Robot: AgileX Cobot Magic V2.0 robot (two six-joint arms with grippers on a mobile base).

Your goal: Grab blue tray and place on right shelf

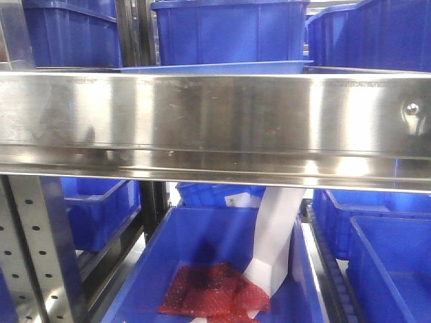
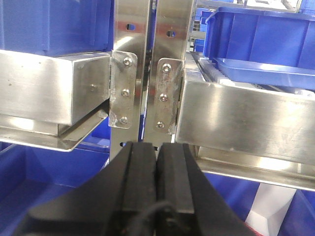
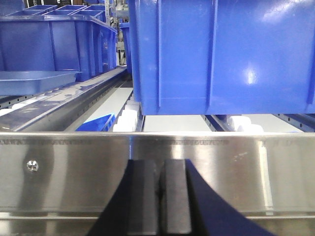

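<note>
Blue tray point(image 1: 215, 68): I see it resting on the right shelf point(image 1: 215, 121), at 12 o'clock.
Left fingers point(image 2: 156, 169): clenched, empty.
Right fingers point(image 3: 161, 196): clenched, empty.

We count one shallow light-blue plastic tray point(image 1: 215, 67) lying along the front edge of the one shiny stainless-steel shelf point(image 1: 215, 121), and at least three deep dark-blue plastic storage bins point(image 1: 229, 30) standing on that shelf behind it. Below the shelf's front rail we make out about five more deep blue bins point(image 1: 202, 269), one holding a single red mesh bag point(image 1: 212, 289). We see two black grippers, left point(image 2: 156, 162) and right point(image 3: 161, 196), one per wrist view.
</note>
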